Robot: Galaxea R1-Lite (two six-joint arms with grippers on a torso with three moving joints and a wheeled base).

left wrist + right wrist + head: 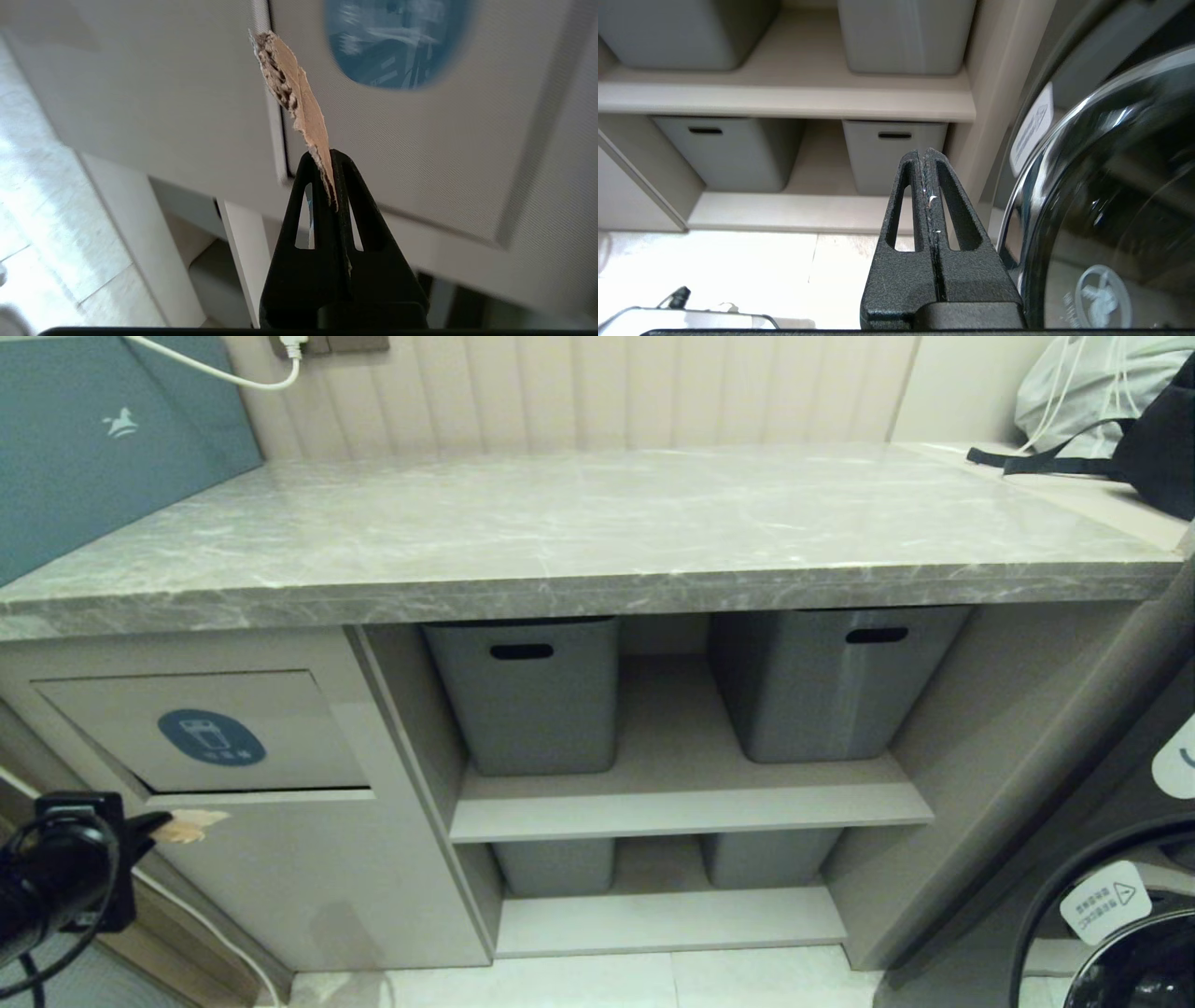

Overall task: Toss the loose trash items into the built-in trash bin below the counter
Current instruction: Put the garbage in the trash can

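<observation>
We carry a torn tan cardboard scrap (pixel 299 98) pinched in left fingers (pixel 343 186), near beige flap panel (pixel 280 728); next, push it in.

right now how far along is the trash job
Done: the counter shows no scraps in this view. In hand: the left gripper is shut on a tan cardboard scrap, just below the bin flap with its blue sticker. Left: push the scrap through the flap.

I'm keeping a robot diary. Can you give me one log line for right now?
left gripper: jaws shut on cardboard scrap | place: just below bin flap | right gripper: shut, empty, idle
</observation>
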